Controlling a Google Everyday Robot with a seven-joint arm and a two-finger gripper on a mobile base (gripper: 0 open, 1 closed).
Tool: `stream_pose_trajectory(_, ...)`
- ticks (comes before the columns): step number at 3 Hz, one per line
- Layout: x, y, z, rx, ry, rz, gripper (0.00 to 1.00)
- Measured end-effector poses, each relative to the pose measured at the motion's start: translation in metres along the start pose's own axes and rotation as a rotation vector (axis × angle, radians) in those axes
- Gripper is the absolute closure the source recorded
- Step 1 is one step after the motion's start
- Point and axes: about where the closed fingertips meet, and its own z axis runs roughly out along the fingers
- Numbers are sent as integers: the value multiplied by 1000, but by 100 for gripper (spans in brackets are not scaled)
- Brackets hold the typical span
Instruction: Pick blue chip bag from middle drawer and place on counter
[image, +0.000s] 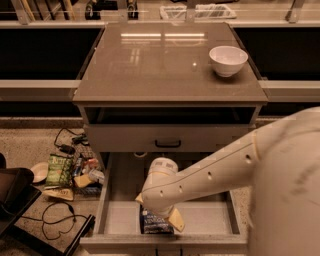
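The end effector (157, 210) hung spread over the blue chip bag (156, 228) by the front edge of the middle drawer (212, 218); a shallow pinch could let it slip.

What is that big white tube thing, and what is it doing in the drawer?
That tube is a robot's arm. One camera looks down on a grey cabinet. The arm reaches into the open middle drawer, and its gripper, the pinching hand at its end, is right over a blue chip bag lying there. It is open and does not hold the bag. On the shiny counter sits a white bowl. A green snack bag lies on the floor nearby.
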Motion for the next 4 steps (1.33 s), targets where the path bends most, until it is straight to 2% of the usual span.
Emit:
stream_pose_trajectory(1, -2, -11, 41, -26, 24, -87, 0)
stream_pose_trajectory(2, 2, -24, 66, -39, 37, -149, 0)
stream_pose_trajectory(3, 1, -33, 91, -55, 21, -205, 0)
stream_pose_trajectory(4, 4, -34, 104, -22, -19, -224, 19)
